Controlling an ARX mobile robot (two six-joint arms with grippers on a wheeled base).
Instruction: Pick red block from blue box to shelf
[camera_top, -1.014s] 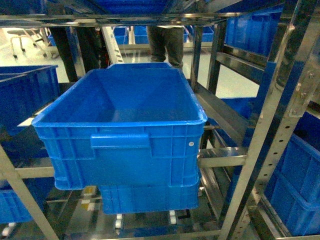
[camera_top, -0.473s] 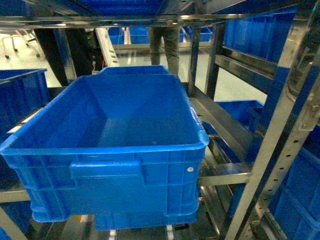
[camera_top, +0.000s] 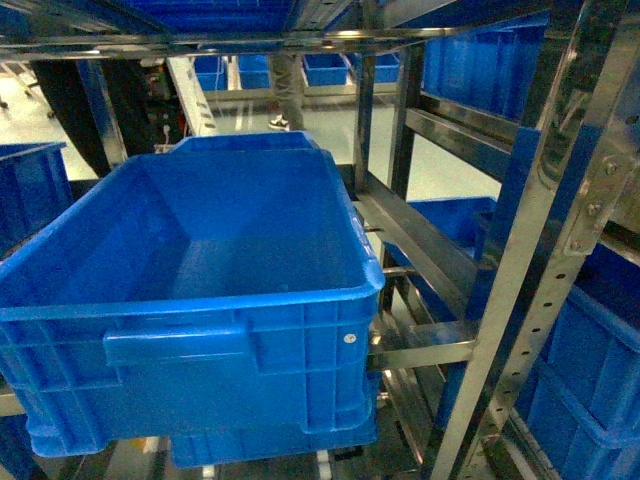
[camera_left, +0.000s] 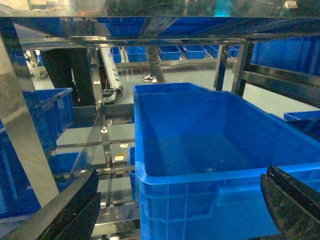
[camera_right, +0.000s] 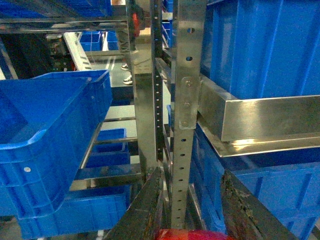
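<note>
The shelf (camera_top: 560, 220) is a steel rack with perforated uprights and flat horizontal rails. A large bright blue ribbed crate (camera_top: 200, 340) rests on its middle rails, and more blue crates (camera_top: 585, 390) sit on neighbouring tiers.

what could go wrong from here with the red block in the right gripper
1. The right gripper faces a perforated shelf post head-on; pushing forward could knock the red block against it.
2. Only a sliver of the block shows between the fingers, so the grip cannot be judged; it might slip.
3. The open left gripper hangs close to the blue crate rim and could bump it.
</note>
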